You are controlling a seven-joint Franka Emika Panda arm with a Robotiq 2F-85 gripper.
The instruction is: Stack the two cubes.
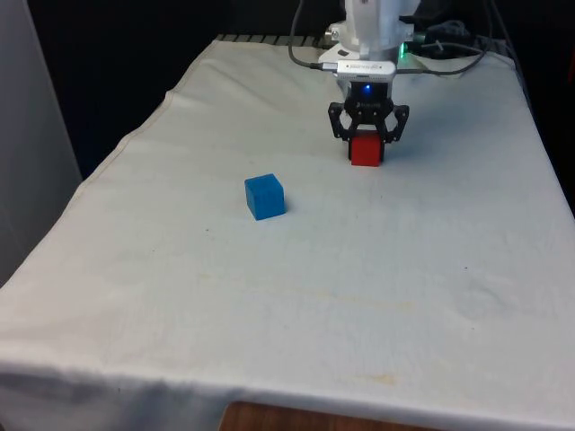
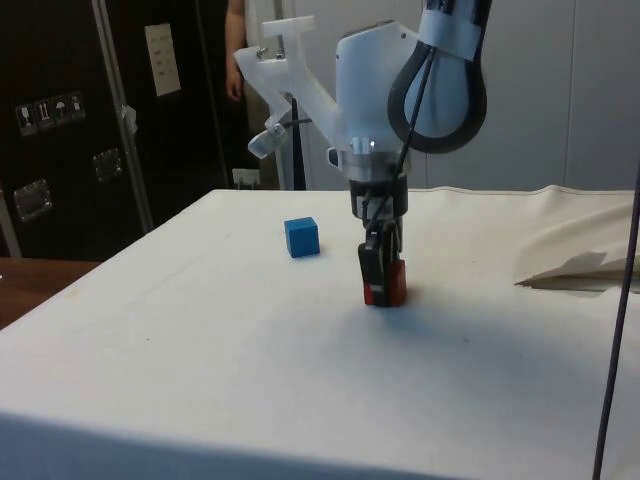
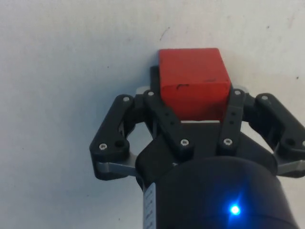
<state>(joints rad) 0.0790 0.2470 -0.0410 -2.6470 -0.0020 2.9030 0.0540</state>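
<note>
A red cube (image 1: 366, 151) (image 2: 390, 285) (image 3: 192, 78) rests on the white cloth at the table's far end, towards the front view's right. My gripper (image 1: 367, 142) (image 2: 381, 274) (image 3: 193, 102) points straight down over it, and the two black fingers press against opposite sides of the cube, shut on it. The cube's base looks level with the cloth. A blue cube (image 1: 264, 197) (image 2: 302, 237) stands alone on the cloth, nearer the camera and towards the front view's left of the red one, well apart from the gripper.
Cables (image 1: 449, 49) lie around the robot's base at the far edge. In the side view the cloth is bunched into a fold (image 2: 580, 268) at the right, and a person (image 2: 236, 50) stands by the dark cabinets behind the table.
</note>
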